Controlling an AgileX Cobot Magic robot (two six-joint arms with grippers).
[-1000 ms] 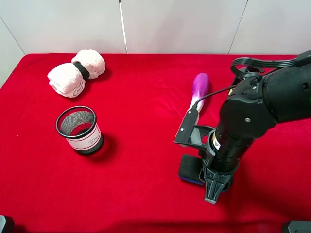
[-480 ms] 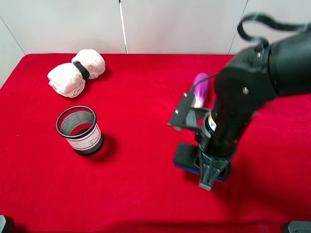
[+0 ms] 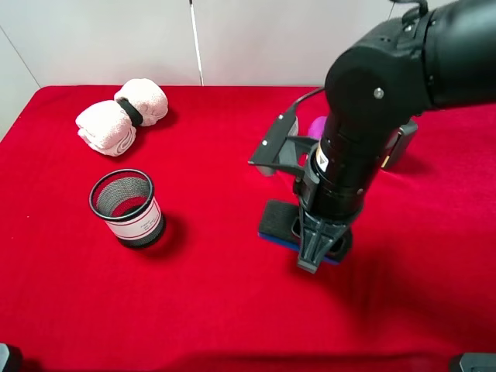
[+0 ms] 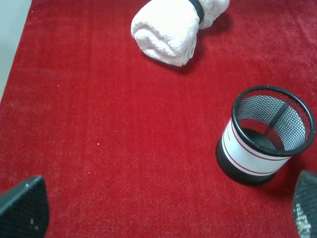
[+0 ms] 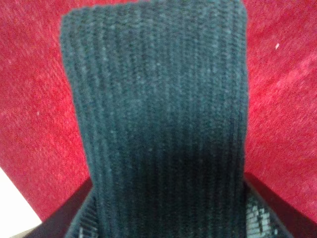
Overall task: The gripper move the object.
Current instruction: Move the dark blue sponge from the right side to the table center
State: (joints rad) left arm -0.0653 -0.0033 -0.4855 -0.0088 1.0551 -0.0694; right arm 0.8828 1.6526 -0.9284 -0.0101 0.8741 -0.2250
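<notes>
**High exterior view.** We look down from above the near edge of the red cloth (image 3: 209,310) toward the pale wall (image 3: 271,39) behind it, far enough back to take in most of the surface.

**Left wrist view.** We look steeply down at the cloth from a moderate height. The left gripper (image 4: 161,213) shows only as two fingertips (image 4: 22,210) at the frame's edge. The mesh cup (image 4: 267,135) and towel roll (image 4: 173,25) seen here also appear on the left of the high view.

**Right wrist view.** We sit almost against the felt pad (image 5: 158,114), which fills the middle of the frame. The high view shows the same pad beneath the right arm (image 3: 387,85).
</notes>
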